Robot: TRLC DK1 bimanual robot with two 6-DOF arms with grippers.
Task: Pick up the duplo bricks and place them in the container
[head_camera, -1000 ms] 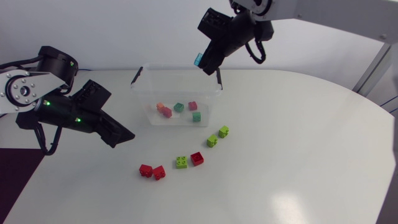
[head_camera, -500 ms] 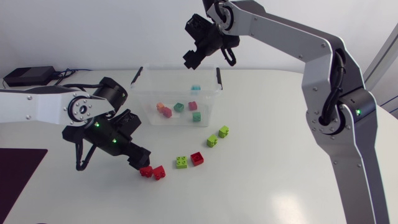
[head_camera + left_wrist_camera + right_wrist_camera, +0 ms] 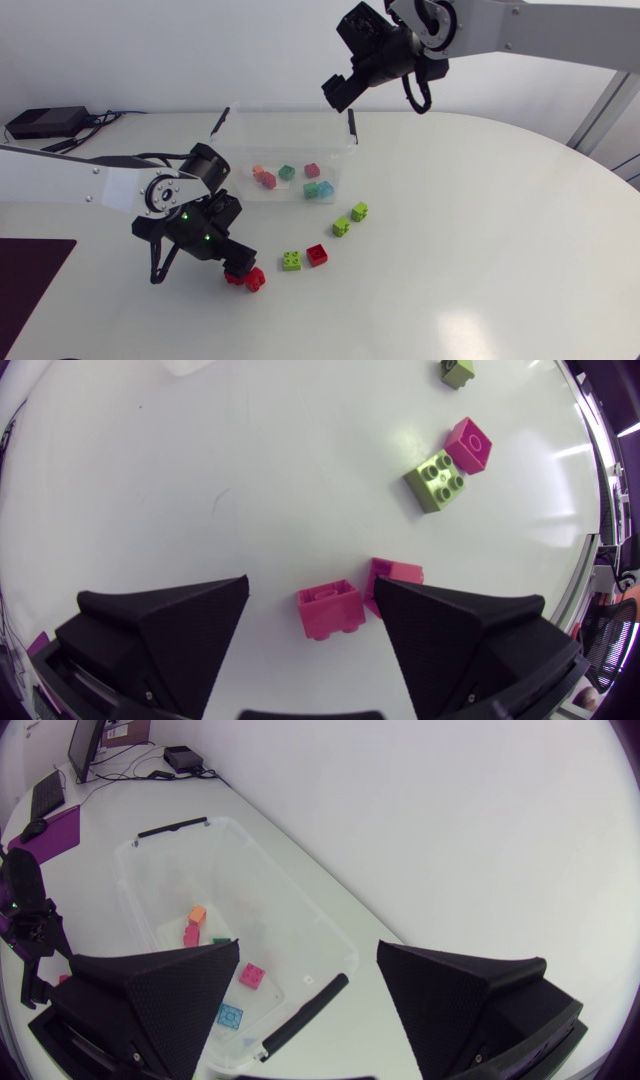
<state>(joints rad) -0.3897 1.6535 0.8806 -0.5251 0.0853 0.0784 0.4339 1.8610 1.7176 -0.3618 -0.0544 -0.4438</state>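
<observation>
While roughly six bricks are binned in the container at the worktop's far edge, six are left mid-worktop, one red brick straddled by the spread left gripper, right gripper parted, empty.

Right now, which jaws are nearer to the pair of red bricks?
Left. The left jaws are low over the red bricks, open, with one brick between them. The right jaws hang above the container's far corner, well away from the bricks.
</observation>
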